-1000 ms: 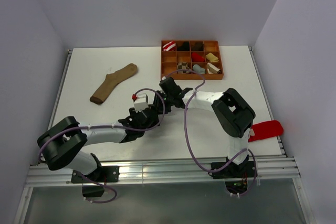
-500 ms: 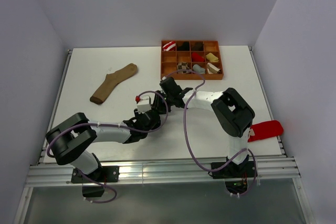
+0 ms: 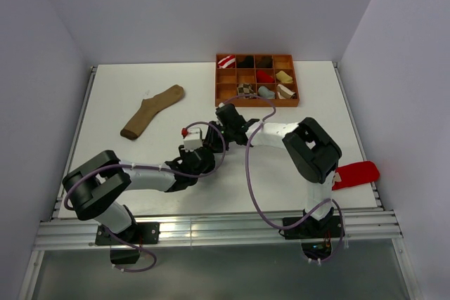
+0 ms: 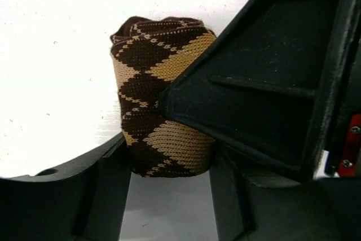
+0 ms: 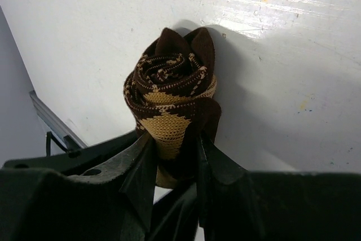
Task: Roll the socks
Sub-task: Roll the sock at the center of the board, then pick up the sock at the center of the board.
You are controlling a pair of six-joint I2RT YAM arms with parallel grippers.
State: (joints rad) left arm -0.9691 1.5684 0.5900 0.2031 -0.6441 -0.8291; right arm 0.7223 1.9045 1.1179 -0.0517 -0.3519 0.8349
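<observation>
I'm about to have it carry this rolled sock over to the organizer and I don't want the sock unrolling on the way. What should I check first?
1. Roll formed: seen end-on, the argyle sock is a tight spiral. Ok.
2. Right gripper grip: its fingers press the roll from both sides. Ok.
3. Left gripper grip: the roll sits between its open fingers, not clamped. Not ok.
4. Loose end tucked: two dark flaps stick out on the roll's far side. Cannot tell.
5. Free slot: the tray shows a bare compartment on its left side in the top view. Ok.
</observation>
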